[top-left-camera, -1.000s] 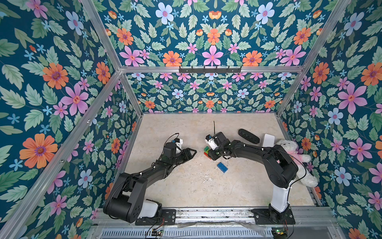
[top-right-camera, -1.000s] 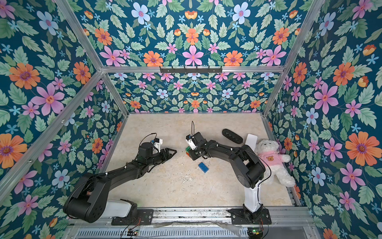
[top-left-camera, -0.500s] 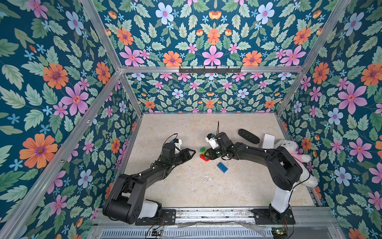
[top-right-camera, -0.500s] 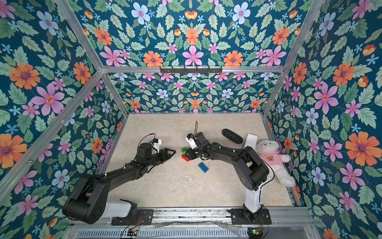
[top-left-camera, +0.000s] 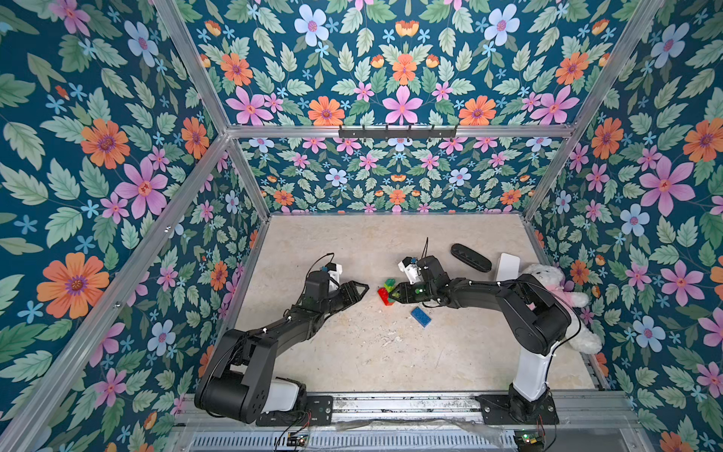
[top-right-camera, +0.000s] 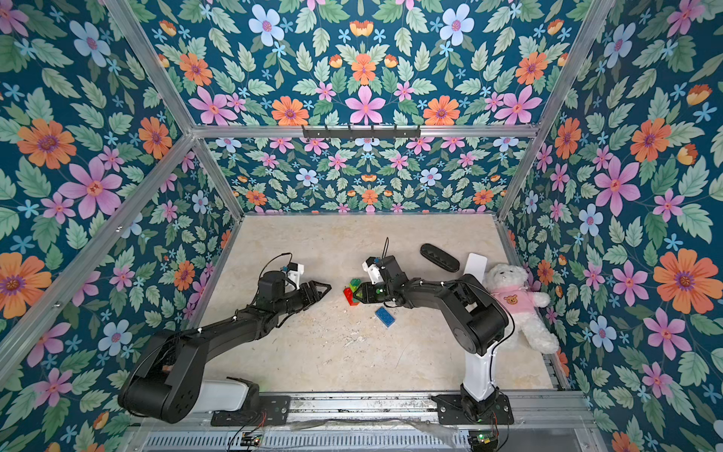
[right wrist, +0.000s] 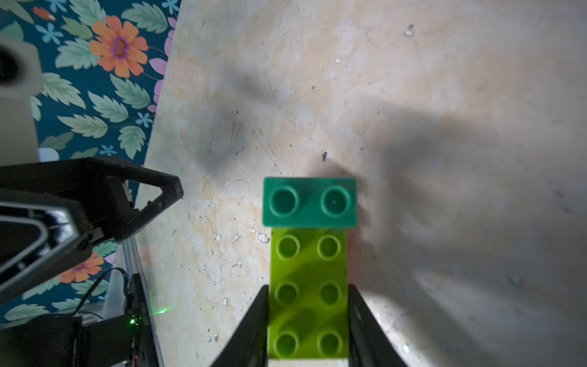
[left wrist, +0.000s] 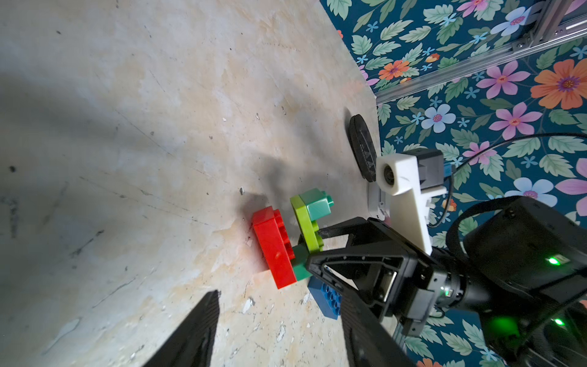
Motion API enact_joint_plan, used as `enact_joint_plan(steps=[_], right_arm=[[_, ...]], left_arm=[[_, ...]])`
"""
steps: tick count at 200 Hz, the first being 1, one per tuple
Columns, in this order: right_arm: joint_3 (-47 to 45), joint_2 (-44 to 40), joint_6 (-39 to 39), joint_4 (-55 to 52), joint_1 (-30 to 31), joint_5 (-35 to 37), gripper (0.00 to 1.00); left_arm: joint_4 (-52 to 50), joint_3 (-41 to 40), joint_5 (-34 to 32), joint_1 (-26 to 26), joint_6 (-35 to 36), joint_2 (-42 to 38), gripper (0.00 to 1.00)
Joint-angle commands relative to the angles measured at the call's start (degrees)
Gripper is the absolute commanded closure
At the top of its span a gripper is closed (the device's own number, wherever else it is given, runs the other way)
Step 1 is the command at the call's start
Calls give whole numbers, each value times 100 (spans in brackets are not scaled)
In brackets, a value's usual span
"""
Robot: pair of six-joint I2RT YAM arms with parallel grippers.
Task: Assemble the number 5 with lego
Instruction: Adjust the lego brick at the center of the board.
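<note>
- We count one red rectangular studded plastic brick (left wrist: 274,248).
- We count one lime-green rectangular studded plastic brick (right wrist: 308,286).
- We count one blue rectangular studded plastic brick (top-left-camera: 421,316).
- We count two small dark green studded plastic bricks (left wrist: 317,203), the second lower down (left wrist: 299,265).
- That gives us five bricks in all.
- We count one black oblong case (top-left-camera: 470,257).
- We count one flat white rectangular object (top-left-camera: 507,267).
- We count one white plush teddy bear in a pink top (top-right-camera: 516,309).
- We count two black robot arms, a left one (top-left-camera: 281,326) and a right one (top-left-camera: 477,293).
</note>
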Motion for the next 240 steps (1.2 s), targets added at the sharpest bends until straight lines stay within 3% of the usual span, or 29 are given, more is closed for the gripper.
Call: enact_joint_plan(steps=[1,117,240], right_arm=[[-166,5,419,698,-97,-270,61],[-519,130,785,1230,-300,-468,52],[-408,-536,94,-311,-301,81,51]], left_arm=[[183,-11,64,16,17,5,36],[162,27,156,58,-1,63,36],[269,0,232,75,-83,63,37]])
